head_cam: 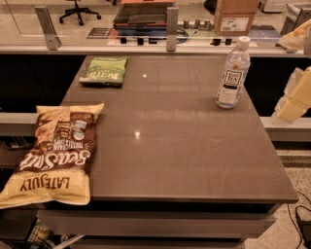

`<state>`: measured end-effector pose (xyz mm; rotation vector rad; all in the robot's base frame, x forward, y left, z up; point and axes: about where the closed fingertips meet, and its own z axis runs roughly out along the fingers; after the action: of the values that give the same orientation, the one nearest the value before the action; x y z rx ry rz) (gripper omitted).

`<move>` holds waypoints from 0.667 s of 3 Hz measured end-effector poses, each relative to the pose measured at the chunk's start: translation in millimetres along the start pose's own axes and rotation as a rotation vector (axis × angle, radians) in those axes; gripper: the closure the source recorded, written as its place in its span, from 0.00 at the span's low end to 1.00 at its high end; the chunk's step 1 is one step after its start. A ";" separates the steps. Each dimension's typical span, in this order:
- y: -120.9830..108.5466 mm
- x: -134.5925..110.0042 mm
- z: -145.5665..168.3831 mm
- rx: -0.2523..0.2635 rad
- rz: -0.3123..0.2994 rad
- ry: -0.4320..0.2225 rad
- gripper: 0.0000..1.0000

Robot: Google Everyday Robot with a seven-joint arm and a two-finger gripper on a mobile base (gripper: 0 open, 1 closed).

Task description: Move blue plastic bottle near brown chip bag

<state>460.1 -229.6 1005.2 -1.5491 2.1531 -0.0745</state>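
The blue plastic bottle [233, 73] stands upright at the far right of the brown table [180, 146]; it is clear, with a white cap and a white label. The brown chip bag [54, 153] lies flat at the table's near left corner, hanging over the left edge. My gripper [294, 99] shows only as pale, cream-coloured parts at the right edge of the camera view, off the table, right of the bottle and apart from it. Bottle and bag are far apart, on opposite sides of the table.
A small green snack bag [104, 70] lies flat at the far left of the table. A rail with grey posts [171, 22] runs behind the table. A cardboard box [235, 14] stands beyond it.
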 end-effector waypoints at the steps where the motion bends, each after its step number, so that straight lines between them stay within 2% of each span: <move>1: -24.1 4.7 -4.9 0.052 0.062 -0.095 0.00; 2: -52.0 8.4 -2.5 0.074 0.121 -0.177 0.00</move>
<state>502.8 -256.4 1020.9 -1.3290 2.0754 0.0223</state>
